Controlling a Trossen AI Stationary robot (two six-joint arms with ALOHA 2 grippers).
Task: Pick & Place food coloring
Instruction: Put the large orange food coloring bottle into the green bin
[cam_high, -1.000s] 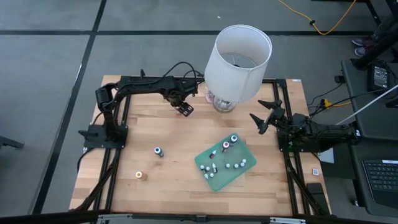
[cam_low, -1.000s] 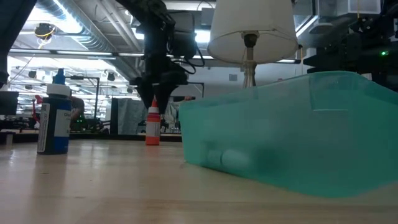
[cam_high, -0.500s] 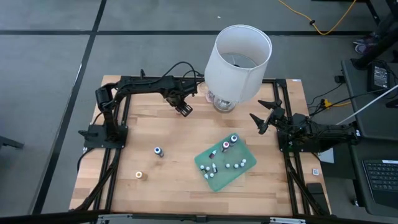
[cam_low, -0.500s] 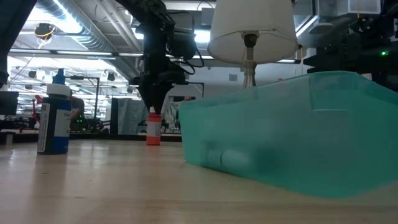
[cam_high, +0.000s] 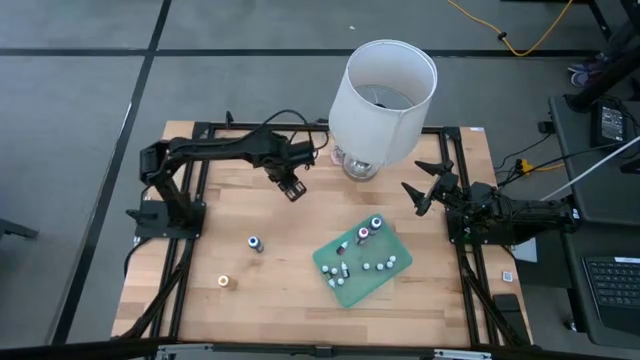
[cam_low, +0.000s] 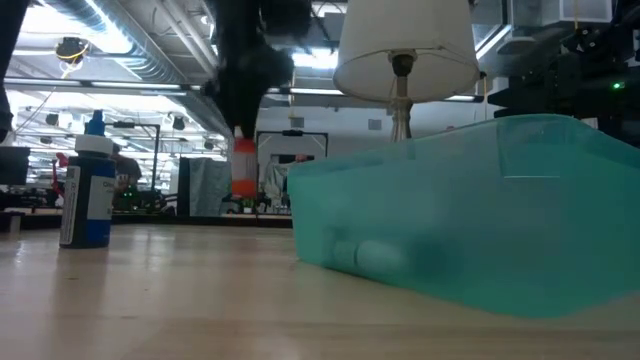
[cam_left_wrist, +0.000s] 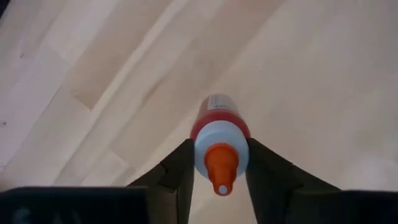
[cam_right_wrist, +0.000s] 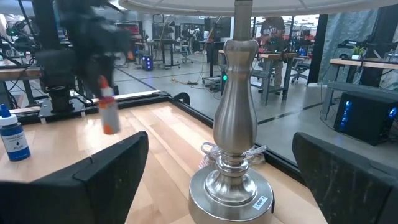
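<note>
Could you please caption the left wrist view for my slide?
Left gripper holding a red food coloring bottle above the wooden table.

The left tool (cam_high: 292, 188) has closed its fingers (cam_left_wrist: 177, 171) on the orange-capped bottle (cam_left_wrist: 219, 140), which one second earlier stood free on the desk (cam_high: 300, 255) beneath the open tool. The bottle is now lifted clear of the desk surface and hangs in the tool's grip. The left arm has shifted, carrying the tool slightly away from the lamp (cam_high: 378, 95).
</note>
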